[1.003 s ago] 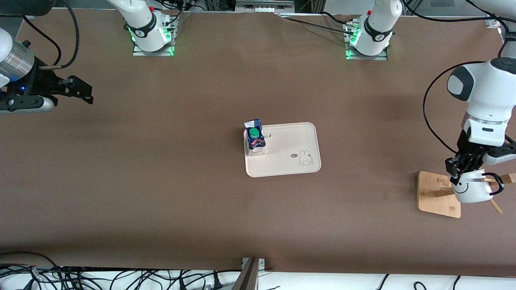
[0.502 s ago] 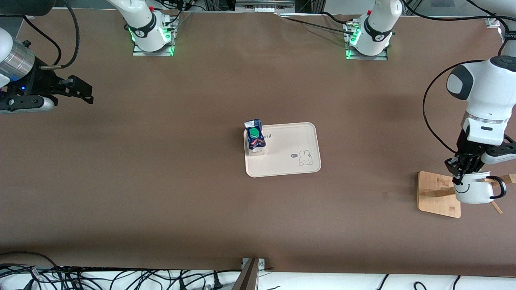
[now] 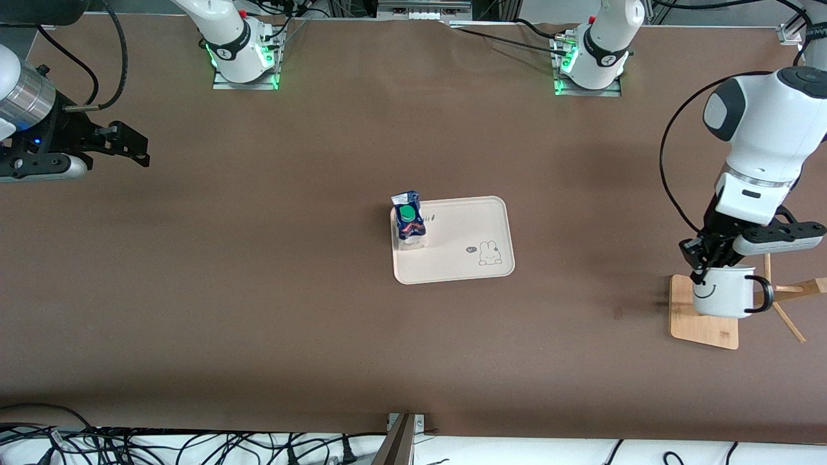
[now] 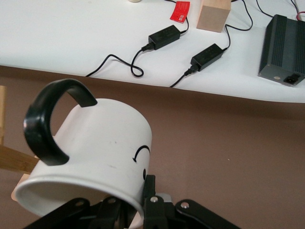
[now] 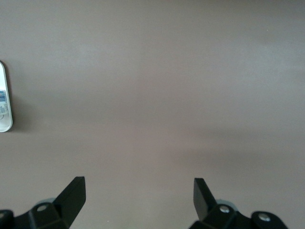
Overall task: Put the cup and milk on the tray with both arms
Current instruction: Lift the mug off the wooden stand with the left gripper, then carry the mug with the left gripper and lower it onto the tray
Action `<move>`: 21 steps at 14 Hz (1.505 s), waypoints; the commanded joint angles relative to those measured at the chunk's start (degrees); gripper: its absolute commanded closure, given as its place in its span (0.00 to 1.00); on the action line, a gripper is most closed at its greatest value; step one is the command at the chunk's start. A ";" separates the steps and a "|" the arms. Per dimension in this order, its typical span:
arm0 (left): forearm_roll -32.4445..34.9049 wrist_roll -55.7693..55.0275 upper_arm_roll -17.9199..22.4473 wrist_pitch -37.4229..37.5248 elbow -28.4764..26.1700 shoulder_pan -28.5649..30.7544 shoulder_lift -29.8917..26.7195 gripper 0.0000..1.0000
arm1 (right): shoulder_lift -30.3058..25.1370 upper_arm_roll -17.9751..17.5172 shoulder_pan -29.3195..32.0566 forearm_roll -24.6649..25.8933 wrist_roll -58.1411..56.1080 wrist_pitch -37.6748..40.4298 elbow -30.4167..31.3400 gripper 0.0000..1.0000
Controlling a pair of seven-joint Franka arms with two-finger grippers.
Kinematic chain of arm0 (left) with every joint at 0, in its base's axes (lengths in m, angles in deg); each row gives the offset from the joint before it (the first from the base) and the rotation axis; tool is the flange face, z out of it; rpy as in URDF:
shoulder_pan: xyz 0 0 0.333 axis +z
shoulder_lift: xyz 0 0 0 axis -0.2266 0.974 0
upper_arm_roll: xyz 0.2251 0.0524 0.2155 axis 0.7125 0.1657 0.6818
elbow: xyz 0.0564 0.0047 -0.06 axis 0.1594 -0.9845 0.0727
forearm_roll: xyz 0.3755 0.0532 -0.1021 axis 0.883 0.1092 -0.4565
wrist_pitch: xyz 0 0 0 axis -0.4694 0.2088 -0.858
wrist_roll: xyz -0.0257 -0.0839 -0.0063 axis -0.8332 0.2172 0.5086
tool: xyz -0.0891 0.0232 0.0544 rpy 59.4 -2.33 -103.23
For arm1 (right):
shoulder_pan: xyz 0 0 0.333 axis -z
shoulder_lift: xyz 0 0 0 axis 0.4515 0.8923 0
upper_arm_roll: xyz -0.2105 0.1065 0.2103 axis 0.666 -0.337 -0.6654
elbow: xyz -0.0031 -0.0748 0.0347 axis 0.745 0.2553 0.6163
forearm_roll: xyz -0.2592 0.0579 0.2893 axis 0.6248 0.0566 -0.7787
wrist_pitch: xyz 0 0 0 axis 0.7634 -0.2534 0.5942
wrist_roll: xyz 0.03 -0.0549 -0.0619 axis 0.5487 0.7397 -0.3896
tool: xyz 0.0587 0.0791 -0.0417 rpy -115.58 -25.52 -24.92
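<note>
My left gripper (image 3: 699,266) is shut on the rim of the white smiley cup (image 3: 723,292) and holds it in the air over the wooden rack base (image 3: 703,321). In the left wrist view the cup (image 4: 95,148) shows its black loop handle (image 4: 45,119), and one finger (image 4: 150,191) presses the rim from outside. The dark-blue milk carton (image 3: 408,219) with a green cap stands upright on the cream tray (image 3: 462,248), at the tray's end toward the right arm. My right gripper (image 3: 132,148) waits open and empty over bare table at the right arm's end; it also shows in the right wrist view (image 5: 139,191).
The wooden rack's pegs (image 3: 791,290) stick out beside the held cup. Cables and power bricks (image 4: 164,34) lie on the white surface past the table's edge. A bunny drawing (image 3: 490,253) marks the tray's end toward the left arm.
My left gripper has lifted the cup up and toward the tray, off the rack peg. The right arm, the milk and the tray have not moved.
</note>
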 commanded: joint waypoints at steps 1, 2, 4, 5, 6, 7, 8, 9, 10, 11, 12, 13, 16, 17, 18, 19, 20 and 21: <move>0.98 0.43 -4.49 18.38 10.00 0.29 -0.07 1.00 | -0.25 -0.68 0.58 0.52 -0.05 0.56 -0.56 0.00; 0.98 0.43 -5.98 25.85 13.26 0.29 0.11 1.00 | -0.16 -0.68 0.58 0.52 -0.05 0.56 -0.56 0.00; 0.98 0.60 -9.32 37.83 16.97 0.20 0.20 1.00 | -0.25 -0.68 0.50 0.52 -0.05 0.64 -0.56 0.00; 0.98 0.34 -10.64 41.27 17.94 0.20 0.20 1.00 | -0.25 -0.68 0.58 0.52 -0.05 0.65 -0.56 0.00; 0.80 0.34 -11.88 43.92 18.38 0.20 0.20 1.00 | -0.25 -0.68 0.58 0.52 -0.05 0.65 -0.56 0.00; 0.11 0.17 -13.89 46.90 18.65 0.20 0.20 1.00 | -0.25 -0.68 0.50 0.52 -0.05 0.65 -0.56 0.00; -0.51 -1.31 -15.74 49.63 18.74 0.29 0.11 1.00 | -0.25 -0.68 0.50 0.52 -0.05 0.73 -0.56 0.00; -1.04 -3.77 -17.67 52.27 18.91 0.20 0.11 1.00 | -0.25 -0.68 0.50 0.52 -0.05 0.73 -0.56 0.00; -1.74 -4.83 -20.82 54.99 19.61 0.12 0.37 1.00 | -0.25 -0.77 0.50 0.52 -0.05 0.65 -0.56 0.00; -1.92 -5.11 -24.33 57.20 19.79 -0.06 1.07 1.00 | -0.25 -0.77 0.50 0.52 -0.05 0.65 -0.56 0.00; -1.49 -6.33 -26.72 57.57 19.97 -0.15 2.47 1.00 | -0.25 -0.85 0.50 0.52 -0.05 0.65 -0.56 0.00; -1.48 -10.25 -28.13 57.57 20.58 -1.19 3.87 1.00 | -0.25 -0.94 0.41 0.52 -0.05 0.73 -0.56 0.00; -1.22 -20.38 -28.15 60.71 30.57 -5.84 15.27 1.00 | -0.25 -0.94 0.41 0.43 -0.13 0.73 -0.56 0.00; -1.22 -22.40 -27.71 61.86 33.65 -8.12 19.31 1.00 | -0.25 -0.94 0.41 0.43 -0.13 0.73 -0.56 0.00; -1.39 -24.25 -27.10 61.88 35.42 -9.45 23.01 1.00 | -0.25 -0.94 0.41 0.52 -0.13 0.73 -0.56 0.00; -1.57 -26.10 -26.14 61.53 38.22 -10.60 27.40 1.00 | -0.25 -0.94 0.41 0.52 -0.05 0.73 -0.56 0.00; -1.48 -27.25 -25.00 61.44 42.25 -12.61 31.88 1.00 | -0.25 -0.94 0.41 0.43 -0.05 0.73 -0.56 0.00; -1.57 -27.78 -22.90 61.44 45.34 -14.80 35.32 1.00 | -0.25 -0.94 0.41 0.43 -0.05 0.82 -0.56 0.00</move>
